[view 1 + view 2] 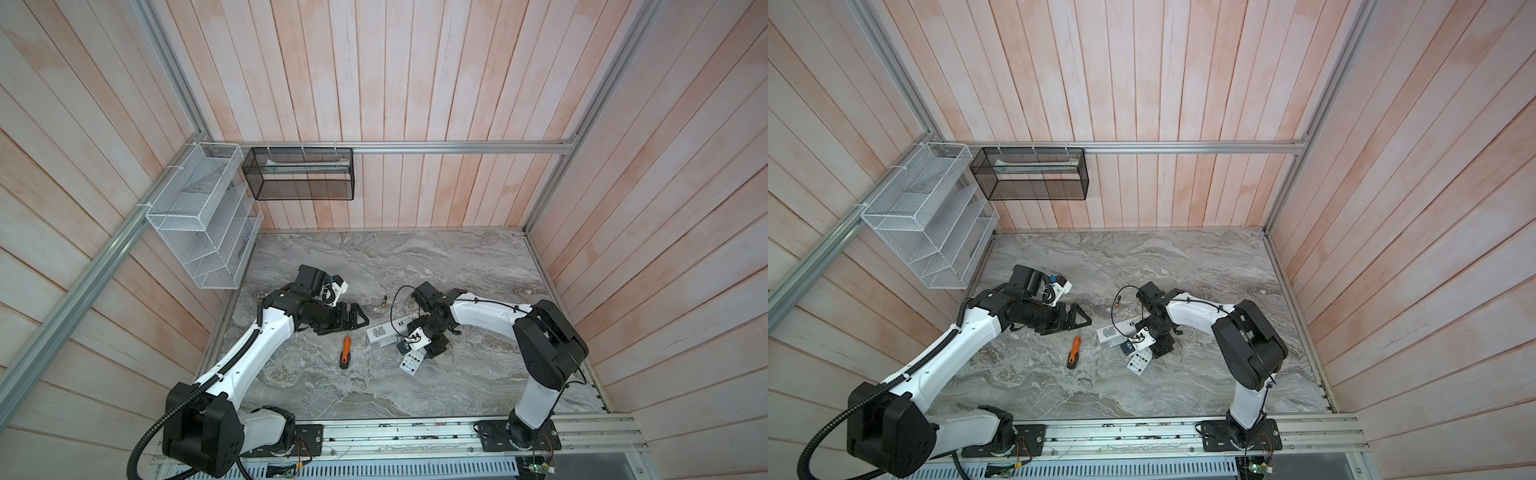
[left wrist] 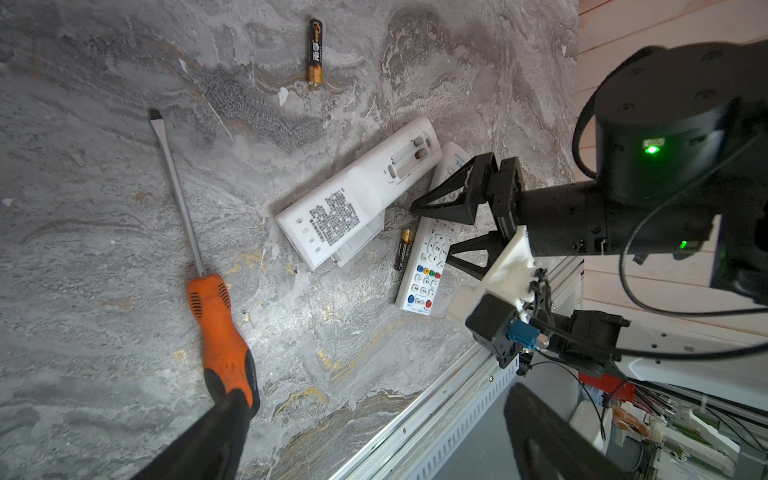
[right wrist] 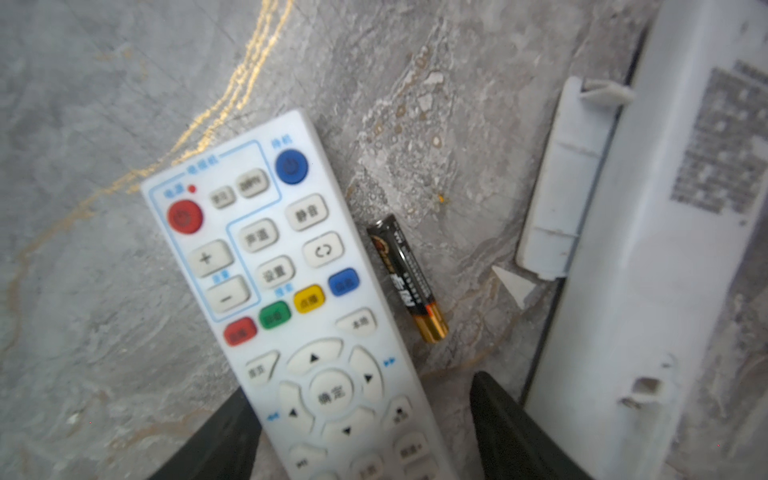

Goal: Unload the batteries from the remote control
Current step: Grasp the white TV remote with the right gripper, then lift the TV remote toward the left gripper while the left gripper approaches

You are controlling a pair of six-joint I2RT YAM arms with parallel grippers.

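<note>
Straddling the white face-up remote control with coloured buttons [image 3: 299, 291], the right gripper [image 2: 430, 229] is part open, one jaw along each long edge. There's a gap on one side, so nothing is clamped yet. The remote's long axis runs near to far, with the power-button end pointing near, away from the wrist. The next move is likely to close across the width and turn it over.

A slim black battery with a gold end [image 3: 407, 278] lies on the grey marbled worktop [image 1: 457, 266] just left of this remote and parallel to it, gold end far. A second black-and-gold battery [image 1: 384, 301] lies farther back. The white face-down remote [image 2: 353, 195], its compartment open, lies left.

The left gripper [image 1: 357, 319] is wide open and empty beside the orange-handled screwdriver [image 1: 345, 352], and farther from the face-up remote.
</note>
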